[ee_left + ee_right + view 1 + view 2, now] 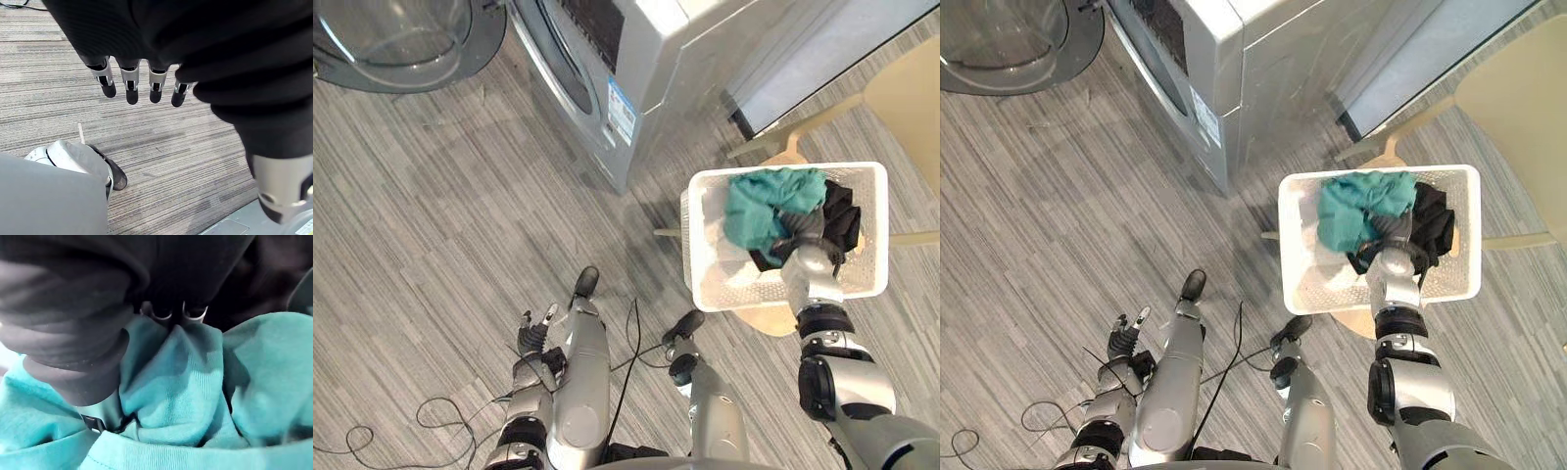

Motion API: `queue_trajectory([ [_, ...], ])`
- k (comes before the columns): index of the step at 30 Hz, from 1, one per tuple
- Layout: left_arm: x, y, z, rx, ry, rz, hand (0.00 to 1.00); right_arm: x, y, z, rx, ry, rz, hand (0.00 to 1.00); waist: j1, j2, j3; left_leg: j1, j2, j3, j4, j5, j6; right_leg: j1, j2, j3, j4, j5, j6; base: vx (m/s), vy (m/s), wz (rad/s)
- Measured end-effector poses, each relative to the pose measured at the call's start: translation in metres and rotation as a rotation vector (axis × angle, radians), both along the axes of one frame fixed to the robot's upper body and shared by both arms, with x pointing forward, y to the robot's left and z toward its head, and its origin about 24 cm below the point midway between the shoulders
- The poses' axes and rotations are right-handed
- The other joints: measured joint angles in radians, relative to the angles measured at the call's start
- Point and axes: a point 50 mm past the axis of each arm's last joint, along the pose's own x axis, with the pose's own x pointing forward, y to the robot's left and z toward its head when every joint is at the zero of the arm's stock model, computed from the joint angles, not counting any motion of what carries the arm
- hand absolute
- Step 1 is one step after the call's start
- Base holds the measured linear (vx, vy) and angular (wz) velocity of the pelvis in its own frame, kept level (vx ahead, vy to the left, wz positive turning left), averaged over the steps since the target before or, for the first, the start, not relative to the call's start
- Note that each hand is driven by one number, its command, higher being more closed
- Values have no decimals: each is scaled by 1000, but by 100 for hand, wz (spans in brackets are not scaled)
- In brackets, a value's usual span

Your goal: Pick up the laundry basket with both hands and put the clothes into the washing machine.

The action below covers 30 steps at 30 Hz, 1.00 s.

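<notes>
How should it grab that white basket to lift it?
Probably by the flat rim of the laundry basket, at its left and right sides, one hand coming from each side: the lip runs all round, and the middle is full. The right hand grips the teal cloth there.

Bare floor [460, 215] lies wide between the left hand [536, 338], hanging slack-fingered, and the washing machine [607, 88], whose door [401, 39] stands swung out to the left. The basket [697, 264] sits on a chair [769, 318] near the machine's corner, with the chair's backrest close behind. Inside it, teal cloth [764, 211] and black cloth [842, 220] crowd the right hand [803, 240].
</notes>
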Motion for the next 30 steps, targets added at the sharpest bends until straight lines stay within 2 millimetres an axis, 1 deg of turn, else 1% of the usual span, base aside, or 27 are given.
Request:
queue_trajectory([
  [1, -2, 1, -2, 1, 15, 1, 0, 0, 1, 12, -7, -54, -4, 100, -4, 0, -1, 23, -1, 8, -11, 2, 1, 14, -2, 6, 0, -1, 1, -10, -2, -4],
  [2, -3, 2, -3, 4, 19, 1, 0, 0, 3, 18, -13, -83, -2, 100, -9, 0, -1, 32, -1, 12, -13, 2, 1, 20, -3, 10, 0, -1, 2, -16, 3, -7],
  [3, -6, 5, -5, 12, 34, 0, 0, 0, 8, 38, -32, -182, 18, 100, -18, 0, -1, 58, -2, 19, -24, 4, 3, 36, -5, 21, -1, -3, 3, -12, 8, -6],
  [4, -7, 5, -6, 14, 40, -2, 0, -1, 10, 44, -42, -214, 23, 100, -20, 0, -3, 68, -2, 22, -30, 6, 3, 42, -6, 23, -2, -3, 4, -6, 5, -9],
  [5, -11, 7, -9, 16, 58, -3, 0, -4, 12, 54, -60, -265, 31, 100, -21, 0, -17, 82, -2, 28, -40, 8, 3, 48, -6, 27, -4, -3, 5, 1, 1, -6],
  [6, -13, 8, -11, 17, 70, -2, 0, -6, 13, 57, -67, -286, 34, 100, -21, 0, -25, 92, -2, 29, -46, 10, 3, 53, -6, 29, -6, -3, 5, 34, -6, -5],
  [7, -23, 9, -17, 15, 101, 5, 0, -13, 15, 57, -84, -317, 44, 100, -28, 0, -53, 117, -1, 33, -64, 12, 4, 69, -6, 35, -9, -7, 10, 47, -6, 1],
  [8, -27, 10, -19, 15, 115, 8, 0, -17, 16, 55, -95, -320, 46, 100, -29, 0, -64, 129, -2, 34, -73, 13, 4, 79, -7, 36, -12, -8, 11, 81, -6, 2],
  [10, -50, 15, -31, 6, 186, 26, 0, -33, 19, 40, -117, -321, 45, 100, -43, 1, -126, 173, -6, 42, -113, 18, 7, 111, -7, 36, -35, -10, 16, 86, 2, 1],
  [11, -56, 17, -34, 0, 202, 33, 0, -38, 18, 35, -118, -318, 42, 100, -45, 2, -141, 182, -10, 44, -121, 19, 8, 118, -6, 37, -40, -10, 17, 107, 21, -1],
  [13, -76, 25, -43, -31, 256, 95, 0, -52, 12, 20, -147, -283, 23, 100, -60, 5, -177, 222, -15, 52, -148, 20, 10, 150, -6, 38, -59, -11, 25, 98, 23, -2],
  [14, -90, 33, -48, -54, 287, 157, 0, -60, 7, 14, -139, -271, -2, 100, -67, 6, -195, 244, -15, 57, -158, 20, 11, 170, -4, 40, -72, -10, 29, 72, 9, -4],
  [15, -97, 37, -49, -69, 295, 199, 0, -64, 3, 12, -136, -271, -17, 100, -69, 6, -200, 258, -15, 62, -167, 20, 11, 179, -3, 44, -78, -9, 30, 78, 11, -13],
  [17, -117, 56, -48, -96, 289, 356, 0, -80, -15, 10, -144, -275, -91, 100, -75, 15, -231, 303, -16, 73, -187, 17, 13, 220, 5, 52, -108, -4, 39, 79, 4, -12],
  [19, -124, 75, -38, -85, 215, 462, 0, -87, -23, 12, -147, -289, -125, 100, -82, 21, -255, 324, -14, 77, -189, 12, 15, 246, 13, 53, -131, 1, 41, 71, -3, -8],
  [20, -128, 97, -19, -39, 112, 554, 0, -93, -29, 16, -156, -308, -143, 100, -88, 28, -294, 336, -12, 89, -196, 6, 17, 256, 19, 54, -151, 6, 39, 67, -6, -15],
  [21, -128, 106, -10, -10, 69, 583, 0, -95, -30, 19, -163, -322, -143, 100, -89, 32, -305, 344, -11, 94, -201, 6, 18, 263, 21, 55, -160, 8, 40, 69, -8, -16],
  [22, -127, 123, 14, 66, -30, 641, 0, -99, -32, 26, -175, -355, -145, 100, -93, 45, -325, 359, -11, 99, -205, 2, 18, 280, 24, 57, -175, 12, 40, 50, -5, -9],
  [23, -125, 131, 27, 107, -84, 666, 0, -100, -32, 29, -182, -374, -143, 100, -93, 51, -333, 367, -11, 104, -205, -1, 18, 286, 25, 61, -181, 13, 39, 35, 1, -20],
  [24, -119, 143, 54, 188, -196, 695, 0, -102, -32, 35, -194, -404, -142, 100, -91, 63, -359, 374, -10, 122, -207, -6, 19, 287, 27, 75, -192, 18, 41, 39, 11, -26],
  [25, -112, 149, 82, 273, -302, 703, 0, -103, -31, 40, -205, -431, -138, 100, -91, 76, -382, 380, -11, 129, -209, -9, 20, 296, 29, 80, -212, 29, 36, 39, 12, -23],
  [26, -107, 151, 95, 320, -342, 700, 0, -104, -31, 42, -210, -440, -137, 100, -94, 84, -387, 387, -13, 131, -210, -10, 21, 303, 29, 81, -219, 34, 38, 46, 13, -23],
  [27, -97, 151, 120, 394, -432, 694, 0, -104, -30, 45, -216, -450, -132, 100, -93, 97, -397, 407, -13, 147, -218, -11, 21, 314, 31, 96, -234, 41, 38, 34, 11, -33],
  [28, -92, 149, 143, 473, -499, 691, 0, -101, -27, 47, -217, -460, -118, 100, -93, 110, -405, 423, -12, 168, -217, -18, 22, 318, 31, 115, -236, 44, 41, 22, 16, -47],
  [30, -79, 143, 166, 572, -565, 652, 0, -97, -20, 52, -223, -474, -86, 100, -97, 130, -418, 445, -11, 194, -217, -25, 24, 321, 31, 144, -236, 47, 43, 4, 14, -44],
])
